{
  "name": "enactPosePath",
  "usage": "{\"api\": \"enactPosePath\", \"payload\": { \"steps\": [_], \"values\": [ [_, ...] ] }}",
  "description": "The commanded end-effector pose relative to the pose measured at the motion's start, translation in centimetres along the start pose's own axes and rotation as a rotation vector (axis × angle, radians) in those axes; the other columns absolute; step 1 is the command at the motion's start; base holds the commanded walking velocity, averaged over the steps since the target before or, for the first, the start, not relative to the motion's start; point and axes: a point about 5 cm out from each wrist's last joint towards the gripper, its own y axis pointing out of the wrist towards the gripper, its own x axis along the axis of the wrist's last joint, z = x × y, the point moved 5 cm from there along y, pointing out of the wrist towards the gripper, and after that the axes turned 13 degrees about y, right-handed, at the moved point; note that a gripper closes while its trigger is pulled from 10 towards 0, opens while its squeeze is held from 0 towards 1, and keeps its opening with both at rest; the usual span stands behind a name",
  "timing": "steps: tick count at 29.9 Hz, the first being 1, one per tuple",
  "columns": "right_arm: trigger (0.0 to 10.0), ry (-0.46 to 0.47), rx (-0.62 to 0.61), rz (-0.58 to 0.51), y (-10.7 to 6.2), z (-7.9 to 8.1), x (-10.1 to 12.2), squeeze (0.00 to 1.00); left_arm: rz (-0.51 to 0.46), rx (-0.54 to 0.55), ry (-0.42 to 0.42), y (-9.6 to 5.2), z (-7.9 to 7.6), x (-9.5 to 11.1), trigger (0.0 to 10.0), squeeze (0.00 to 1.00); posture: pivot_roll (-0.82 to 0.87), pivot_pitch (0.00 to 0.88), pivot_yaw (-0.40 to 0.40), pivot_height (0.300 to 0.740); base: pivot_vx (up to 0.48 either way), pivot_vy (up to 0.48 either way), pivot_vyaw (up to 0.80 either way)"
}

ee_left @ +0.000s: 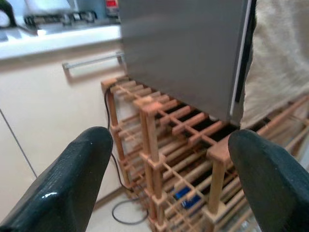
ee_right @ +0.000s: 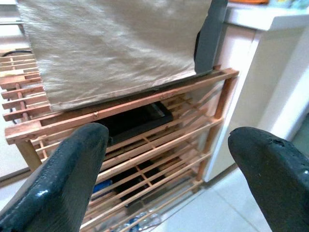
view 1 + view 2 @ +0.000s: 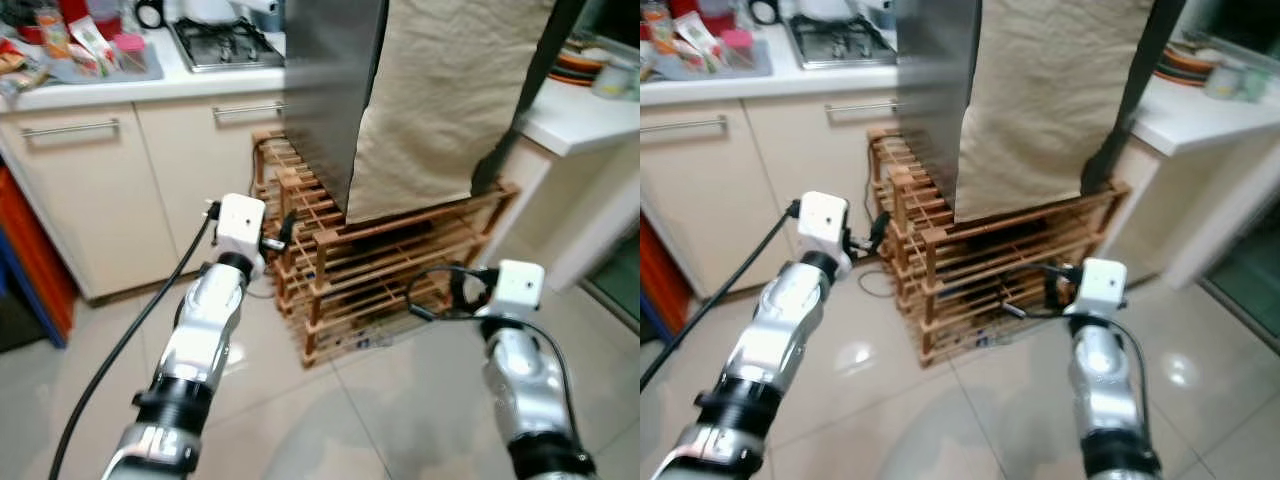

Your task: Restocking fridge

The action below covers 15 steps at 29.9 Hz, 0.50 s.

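On the wooden rack [image 3: 400, 260], fridge [image 3: 330, 90] is heavy, slick steel under soft cloth [image 3: 450, 100]; grab the door edge — left pincer [image 1: 169, 179] and right pincer [image 2: 166, 174] both spread, empty.

Fridge [image 3: 330, 90] standing on a slatted wooden rack [image 3: 390, 270], cloth [image 3: 440, 100] hanging down its front. Behind and to the left, a counter [image 3: 150, 85] over cabinets [image 3: 110, 180], with a hob [image 3: 225, 42] on top. To the right, a second counter [image 3: 585, 120] bearing plates [image 3: 580, 65]. Cable [image 3: 875, 285] on the floor beside the rack.
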Motion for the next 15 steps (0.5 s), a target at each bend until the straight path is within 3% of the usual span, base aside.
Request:
{"api": "enactPosePath", "payload": {
  "steps": [1, 4, 8, 15],
  "values": [
    [10.0, -0.023, -0.008, -0.032, 0.3, -0.5, 1.0, 0.0, -0.037, -0.006, -0.032, -0.2, -0.9, 1.0, 10.0, 0.0, -0.01, 0.0, -0.062, 0.74, 0.0, 0.0, 0.0],
    [10.0, -0.024, 0.007, -0.04, 0.4, -0.2, 1.2, 0.0, -0.078, 0.026, -0.098, -0.5, -0.4, 1.7, 10.0, 0.0, 0.0, 0.0, -0.067, 0.74, 0.0, 0.0, 0.0],
    [10.0, -0.04, 0.041, -0.045, 0.8, 0.8, 1.4, 0.0, -0.123, 0.048, -0.117, -0.1, 0.0, 3.1, 10.0, 0.0, 0.0, 0.0, -0.083, 0.74, 0.461, 0.0, 0.0],
    [10.0, -0.051, 0.074, -0.063, 1.5, 1.9, 2.1, 0.0, -0.147, 0.083, -0.104, 0.6, 0.9, 4.2, 10.0, 0.0, -0.02, 0.0, -0.069, 0.74, 0.461, 0.0, -0.71]
  ]
}}
